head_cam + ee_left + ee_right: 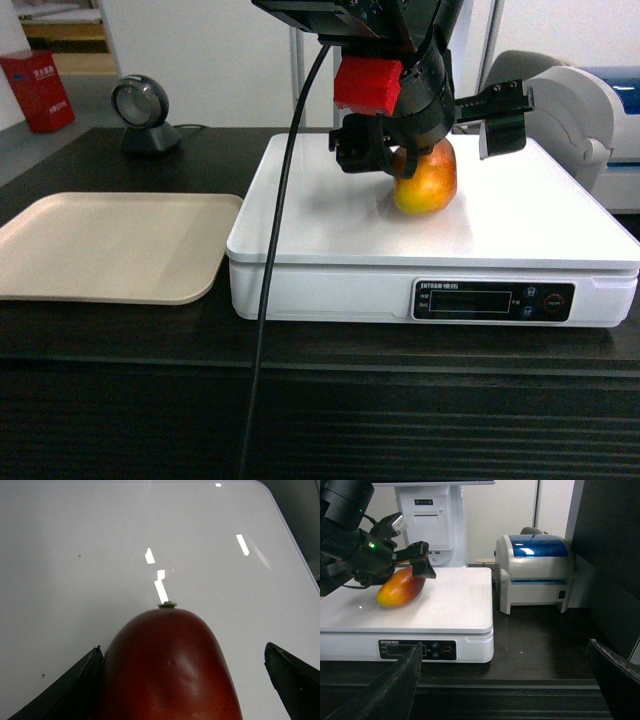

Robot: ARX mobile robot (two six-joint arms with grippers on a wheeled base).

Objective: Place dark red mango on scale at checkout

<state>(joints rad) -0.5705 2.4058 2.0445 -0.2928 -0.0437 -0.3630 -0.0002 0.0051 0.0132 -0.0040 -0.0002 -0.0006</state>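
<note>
Head camera: above the checkout (pixel 120 340), front-on, slanting down at the scale (pixel 330 235). Left wrist camera: very close, looking steeply down on the dark red mango (pixel 167 667) and scale top. Right wrist camera: low, off to the right, nearly level. All three share scale and mango.

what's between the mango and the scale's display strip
Nothing: only bare white scale top lies between the dark red mango and the display strip, clearest in the head view.
</note>
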